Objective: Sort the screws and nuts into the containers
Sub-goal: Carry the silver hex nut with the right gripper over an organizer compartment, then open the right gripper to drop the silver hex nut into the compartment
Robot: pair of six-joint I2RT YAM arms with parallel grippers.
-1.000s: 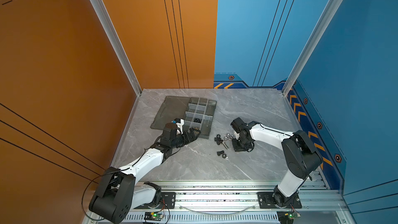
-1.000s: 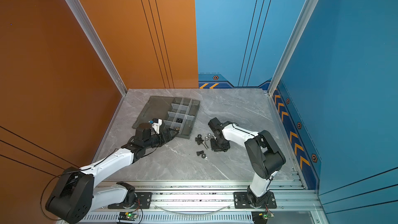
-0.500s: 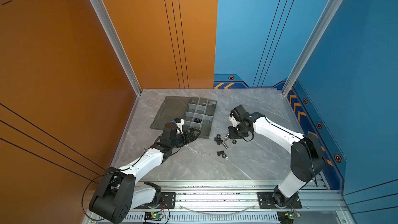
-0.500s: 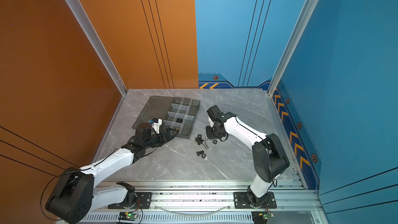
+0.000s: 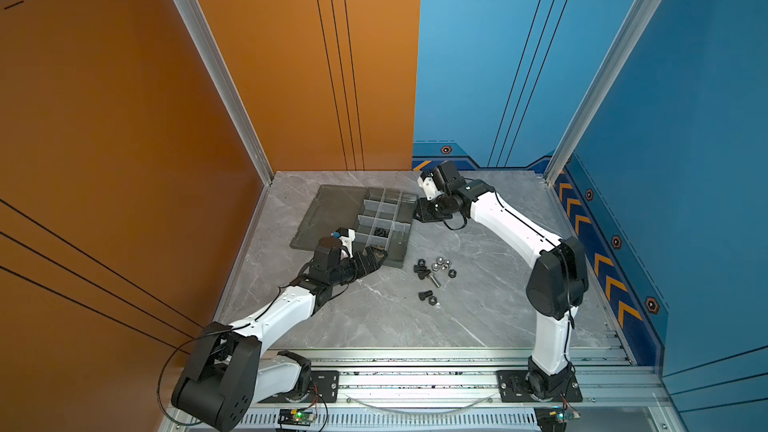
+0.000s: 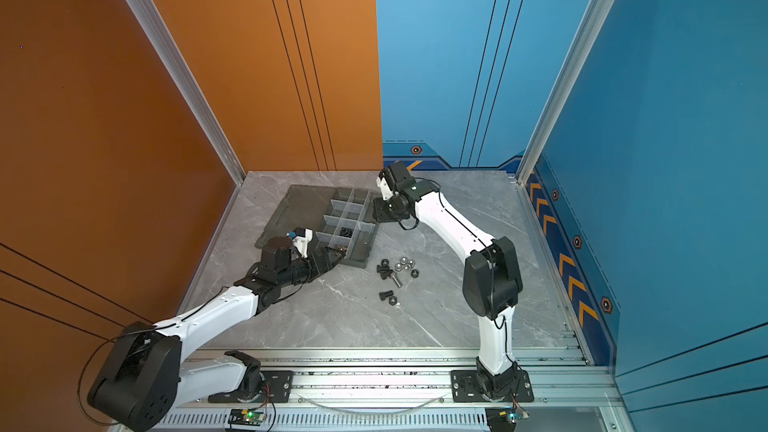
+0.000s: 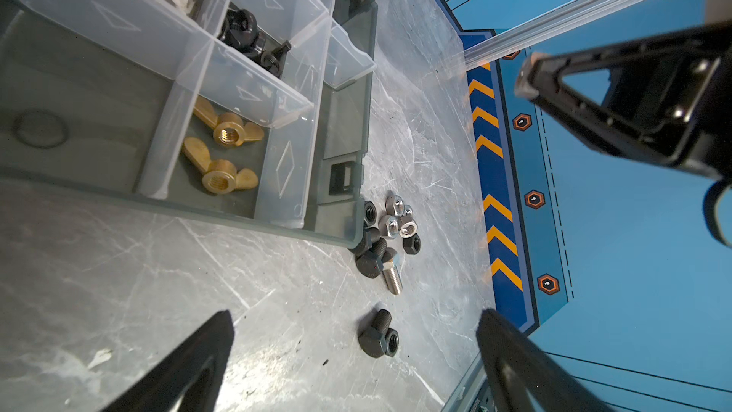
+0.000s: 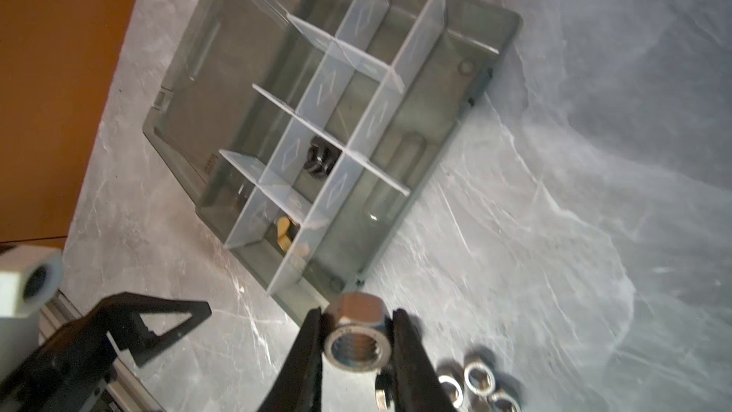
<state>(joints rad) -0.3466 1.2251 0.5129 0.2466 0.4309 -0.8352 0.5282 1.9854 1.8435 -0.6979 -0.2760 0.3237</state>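
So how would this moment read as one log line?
right claw: shut on silver nut | left claw: open, by tray | loose screws and nuts: unsorted

This is a purpose-built robot test cell in a lab, not a home or shop. Flat orange wall panels (image 5: pixel 124 118) and blue wall panels (image 5: pixel 685 118) meet at aluminium corner posts (image 5: pixel 212 64) around a grey marble-patterned desk (image 5: pixel 374 326). A left arm (image 5: pixel 274 313) and a right arm (image 5: pixel 511 226) are bolted to an aluminium rail (image 5: pixel 415 376) along the desk's front edge, beside a bare circuit board (image 5: pixel 296 415) with a green light. Orange chevron markings (image 5: pixel 603 263) line the blue wall's foot.
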